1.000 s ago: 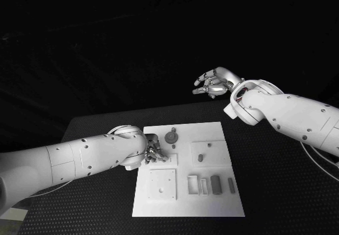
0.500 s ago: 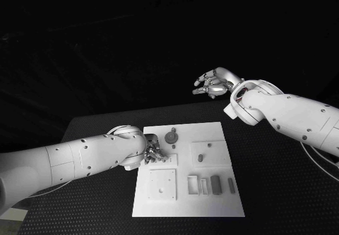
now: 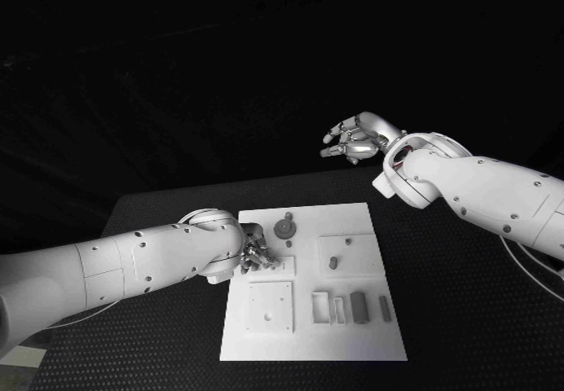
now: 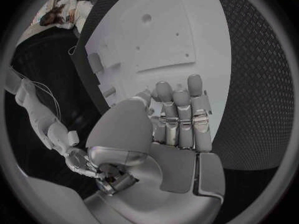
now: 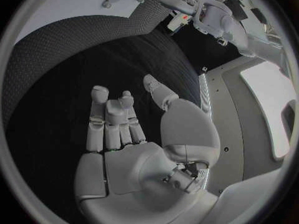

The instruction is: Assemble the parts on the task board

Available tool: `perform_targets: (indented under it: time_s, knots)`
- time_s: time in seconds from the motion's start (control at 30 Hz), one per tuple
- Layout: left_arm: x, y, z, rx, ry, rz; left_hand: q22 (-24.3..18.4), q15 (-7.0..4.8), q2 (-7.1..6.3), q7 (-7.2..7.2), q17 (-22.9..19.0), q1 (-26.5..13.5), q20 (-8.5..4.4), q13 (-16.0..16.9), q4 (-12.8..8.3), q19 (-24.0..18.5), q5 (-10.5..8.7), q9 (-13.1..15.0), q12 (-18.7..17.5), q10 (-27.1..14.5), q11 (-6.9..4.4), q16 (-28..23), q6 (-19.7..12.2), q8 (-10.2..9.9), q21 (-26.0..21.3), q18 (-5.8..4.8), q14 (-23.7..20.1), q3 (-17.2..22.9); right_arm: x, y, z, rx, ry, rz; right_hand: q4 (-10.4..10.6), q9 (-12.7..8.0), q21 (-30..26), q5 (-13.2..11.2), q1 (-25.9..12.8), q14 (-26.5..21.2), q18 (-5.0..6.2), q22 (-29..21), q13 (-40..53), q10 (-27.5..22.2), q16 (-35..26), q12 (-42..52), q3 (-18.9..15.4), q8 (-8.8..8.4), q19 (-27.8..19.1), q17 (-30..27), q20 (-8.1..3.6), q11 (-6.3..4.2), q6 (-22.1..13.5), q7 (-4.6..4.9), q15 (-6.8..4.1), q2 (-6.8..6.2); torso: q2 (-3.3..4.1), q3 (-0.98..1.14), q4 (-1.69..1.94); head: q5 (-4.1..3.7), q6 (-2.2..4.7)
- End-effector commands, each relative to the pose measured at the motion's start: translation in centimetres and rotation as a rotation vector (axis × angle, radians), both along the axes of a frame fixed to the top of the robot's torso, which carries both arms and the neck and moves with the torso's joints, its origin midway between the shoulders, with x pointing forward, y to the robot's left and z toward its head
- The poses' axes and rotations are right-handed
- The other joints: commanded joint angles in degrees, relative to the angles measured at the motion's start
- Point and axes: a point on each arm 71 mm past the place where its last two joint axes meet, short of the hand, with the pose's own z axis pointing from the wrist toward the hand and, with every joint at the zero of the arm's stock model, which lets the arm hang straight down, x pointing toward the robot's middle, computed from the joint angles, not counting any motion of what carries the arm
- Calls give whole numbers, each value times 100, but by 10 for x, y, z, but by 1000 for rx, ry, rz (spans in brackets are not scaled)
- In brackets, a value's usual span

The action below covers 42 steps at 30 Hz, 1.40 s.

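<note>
The white task board (image 3: 353, 220) lies in the middle of the black table. On it are a round grey part (image 3: 286, 226), a small oval peg (image 3: 334, 262) and two grey bars (image 3: 359, 307) near the front. My left hand (image 3: 257, 257) rests low over the board's left edge. Its fingers (image 4: 181, 104) are curled and close together over the board (image 4: 156, 35), with the thumb against them; whether anything is pinched there is hidden. My right hand (image 3: 359, 137) hangs high beyond the table's far edge, its fingers (image 5: 109, 119) apart and empty.
A square white plate (image 3: 269, 306) with a hole sits on the board's front left, with pale slotted frames (image 3: 321, 307) beside the bars. Black textured table (image 3: 470, 309) surrounds the board on all sides. The left forearm (image 3: 117, 269) crosses the table's left part.
</note>
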Motion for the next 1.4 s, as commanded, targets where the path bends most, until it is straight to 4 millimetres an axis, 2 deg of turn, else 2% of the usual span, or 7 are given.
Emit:
perform_targets:
  time_s: [0.03, 0.77, 0.97, 1.03, 1.07, 1.13, 1.4]
  knots:
    - [-2, -2, -1, -17, 25, -14, 122, -1, 66, -203, -43, 169, -3, -10, -44, 19, 106, -27, 22, -142, -77, 42, 978, -21, -28, -1, -65, 12, 0, 1, 0, -2, 6, 9, 20, -6, -36, 13, -6, -52, 77, 81, -10, -42, 7, 22, -30, -18, 4, 10, -30, 6, -2, 29, -1, 32, -3, 2, -2, 3, 2]
    - [2, 14, -1, -48, 24, 43, 85, -38, -477, -198, -342, -1381, -41, -90, 86, 97, -458, -177, 41, -174, -75, 203, 933, -12, -176, 10, -141, -641, 0, -1, -1, -4, 8, 5, 16, -12, -37, 13, -7, -54, 77, 82, -13, -44, 8, 24, -34, -25, 3, 10, -30, 8, -11, 31, 0, 22, 0, 4, -1, -5, 26]
    - [6, 18, -1, -42, 32, 62, 96, -51, -276, -192, -376, -1416, -47, -94, 68, 72, -447, -182, 39, -206, -72, 224, 880, -21, -215, 17, -179, -841, 0, -1, -1, -5, 11, 4, 16, -13, -37, 13, -6, -54, 77, 82, -14, -45, 8, 24, -34, -26, 2, 10, -30, 8, -12, 31, 0, 22, 3, 4, -5, -4, 28]
    - [7, 18, -1, -38, 35, 63, 107, -54, -127, -159, -405, -1181, -40, -97, 68, 55, -190, -221, 41, -229, -47, 233, 794, -70, -234, 2, -203, -915, 0, -1, -1, -5, 11, 5, 16, -13, -37, 13, -6, -54, 77, 82, -14, -45, 8, 24, -34, -27, 2, 10, -30, 8, -13, 32, 0, 22, 0, 2, -5, -4, 28]
    - [8, 18, 0, -39, 35, 65, 119, -44, -14, -117, -434, -868, -33, -95, 56, 43, 303, -295, 52, -253, -12, 254, 712, -128, -248, -17, -229, -1014, 1, -1, -1, -5, 12, 5, 15, -14, -37, 13, -5, -55, 77, 82, -14, -45, 8, 25, -34, -27, 2, 10, -30, 9, -14, 32, 1, 21, 0, 3, -4, -4, 27]
    - [8, 18, 0, -36, 43, 59, 110, -11, 96, -58, -502, -530, -9, -116, 53, -31, 716, -398, 20, -352, 48, 234, 612, -190, -306, -49, -324, -1169, 1, 0, -1, -5, 13, 6, 15, -14, -38, 13, -5, -55, 77, 82, -15, -45, 8, 25, -34, -28, 2, 10, -31, 9, -15, 32, 1, 22, 1, 6, -7, -5, 27]
    - [14, 16, 5, -27, 41, 52, 109, -1, 121, -41, -548, -390, -7, -124, 56, -17, 855, -467, 33, -357, 62, 253, 573, -212, -327, -52, -329, -1188, 2, 0, -2, -7, 17, 4, 9, -17, -38, 15, 7, -55, 77, 83, -16, -46, 9, 26, -29, -30, 2, 10, -32, 9, -18, 33, 2, 28, -1, 5, 0, -17, 26]
